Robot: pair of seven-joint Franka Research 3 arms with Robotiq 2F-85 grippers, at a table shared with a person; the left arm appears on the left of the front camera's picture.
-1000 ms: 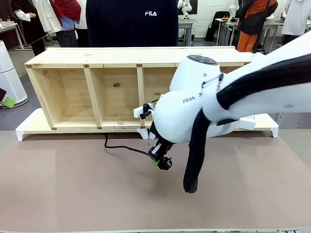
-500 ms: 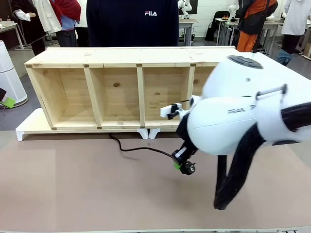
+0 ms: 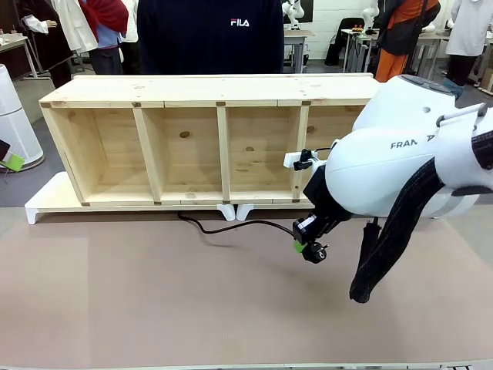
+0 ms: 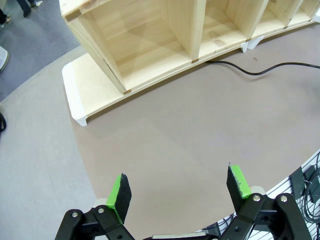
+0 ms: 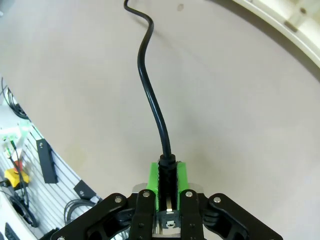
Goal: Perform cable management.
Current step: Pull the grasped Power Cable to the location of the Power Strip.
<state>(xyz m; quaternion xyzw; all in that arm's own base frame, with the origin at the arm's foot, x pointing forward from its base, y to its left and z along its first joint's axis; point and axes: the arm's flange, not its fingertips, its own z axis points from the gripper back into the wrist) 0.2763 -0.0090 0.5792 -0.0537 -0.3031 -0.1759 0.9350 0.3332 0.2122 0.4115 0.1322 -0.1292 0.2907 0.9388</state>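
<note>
A thin black cable (image 3: pixel 231 225) runs from under the wooden shelf (image 3: pixel 192 139) across the brown mat to its plug (image 3: pixel 314 251). My right gripper (image 3: pixel 306 242) is shut on the plug end, holding it well above the mat in front of the shelf's right half. In the right wrist view the cable (image 5: pixel 152 95) leads away from the green pads (image 5: pixel 154 179) clamped on the plug. In the left wrist view the left gripper (image 4: pixel 179 192) hangs open over bare mat, well back from the shelf (image 4: pixel 150 35) and the cable (image 4: pixel 260 70).
The shelf lies on its side on white feet (image 3: pixel 42 206) at the mat's far edge. A person in a dark top (image 3: pixel 208 35) stands behind it. A white piece (image 3: pixel 296 159) of my right arm's wrist shows in front of the shelf's right divider. My right arm's black hose (image 3: pixel 385 247) dangles over the mat.
My right gripper has carried the plug to the right along the shelf front, drawing the cable out straighter behind it. The grip stayed shut.
</note>
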